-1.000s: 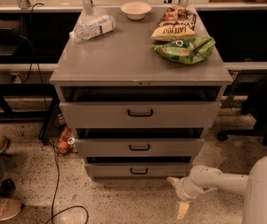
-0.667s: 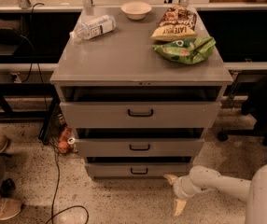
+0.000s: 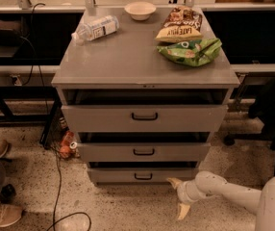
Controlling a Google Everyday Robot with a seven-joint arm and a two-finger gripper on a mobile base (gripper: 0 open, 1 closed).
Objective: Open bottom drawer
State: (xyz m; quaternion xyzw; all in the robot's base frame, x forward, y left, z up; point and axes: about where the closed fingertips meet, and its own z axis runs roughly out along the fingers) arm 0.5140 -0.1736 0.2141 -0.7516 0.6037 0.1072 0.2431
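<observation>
We note the gripper (image 3: 178,196) spread and empty, low and right of the bottom drawer (image 3: 111,175) and its handle (image 3: 143,176); approaching off-centre, it may miss the loop.

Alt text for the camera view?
The robot's gripper, open, sits low at the bottom drawer of a grey three-drawer cabinet, right of its black handle; contact is unclear. On the cabinet top lie a water bottle, a bowl and two snack bags.

Shows the gripper (image 3: 178,197) low above the floor (image 3: 104,207), fingers (image 3: 182,211) spread, just right of the bottom drawer (image 3: 109,175), lowest of 3, handle (image 3: 143,176) untouched.
</observation>
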